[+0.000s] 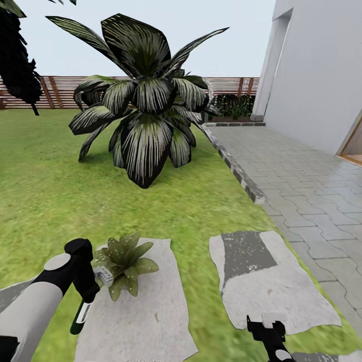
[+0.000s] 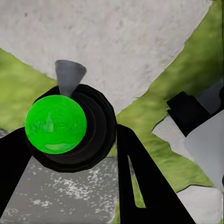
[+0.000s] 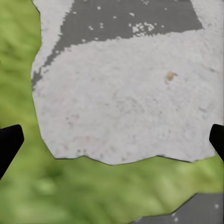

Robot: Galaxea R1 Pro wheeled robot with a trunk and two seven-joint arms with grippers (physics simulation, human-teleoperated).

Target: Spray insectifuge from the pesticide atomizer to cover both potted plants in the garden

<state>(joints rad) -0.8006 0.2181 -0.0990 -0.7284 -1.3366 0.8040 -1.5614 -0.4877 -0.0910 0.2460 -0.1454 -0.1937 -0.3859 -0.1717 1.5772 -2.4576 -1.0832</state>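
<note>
My left gripper [image 1: 86, 294] is shut on the pesticide atomizer [image 1: 80, 315], a slim dark green bottle hanging tilted with its whitish upper part beside the plant's leaves. In the left wrist view the atomizer [image 2: 56, 123] shows end-on as a bright green round between my black fingers [image 2: 140, 182], with a grey nozzle past it. One potted plant [image 1: 123, 260], a low rosette of speckled green leaves, sits on a grey stepping stone [image 1: 146, 311] just right of that gripper. My right gripper [image 1: 265, 326] hangs open over another stepping stone [image 1: 281, 291], its fingertips [image 3: 9, 144] wide apart with nothing between them.
A big dark-leaved bush [image 1: 146, 105] stands on the lawn [image 1: 45, 201] ahead. A brown slatted fence [image 1: 55, 93] closes the back. To the right lie a curb [image 1: 241, 178], a grey paved path [image 1: 311, 186] and a white house wall [image 1: 322, 70].
</note>
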